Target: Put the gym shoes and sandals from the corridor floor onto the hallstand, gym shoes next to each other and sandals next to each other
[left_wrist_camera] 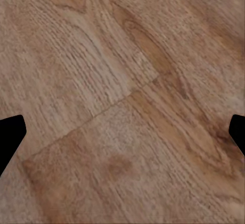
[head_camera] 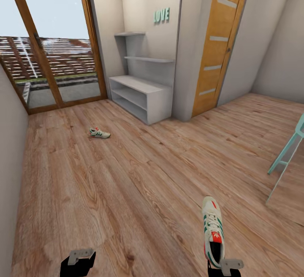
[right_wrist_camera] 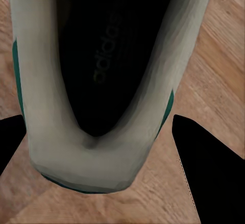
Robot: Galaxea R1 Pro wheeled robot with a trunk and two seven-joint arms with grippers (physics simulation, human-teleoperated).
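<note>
The right gripper (head_camera: pixel 225 267) sits at the near right edge of the head view, at the heel of a gym shoe (head_camera: pixel 212 230) whose toe points away toward the far wall; in the right wrist view the shoe's heel opening (right_wrist_camera: pixel 104 81) lies between the two dark fingers (right_wrist_camera: pixel 212 168), which flank it closely, though whether they actually clamp it I cannot tell; the shoe seems raised off the corridor floor (head_camera: pixel 139 184), but that too is uncertain. The left gripper (head_camera: pixel 78 262) hangs at the near left with its fingers (left_wrist_camera: pixel 10 137) spread wide over bare planks, carrying nothing. The second gym shoe (head_camera: pixel 99 133) lies on the floor further off to the left, near the glass door (head_camera: pixel 55 57); the hallstand (head_camera: pixel 141 95) stands at the far wall, its shelves bare. The step in hand looks like fetching the first shoe; next, the robot would need to travel to the hallstand and set the shoe on a tier, leaving room beside it for its mate.
</note>
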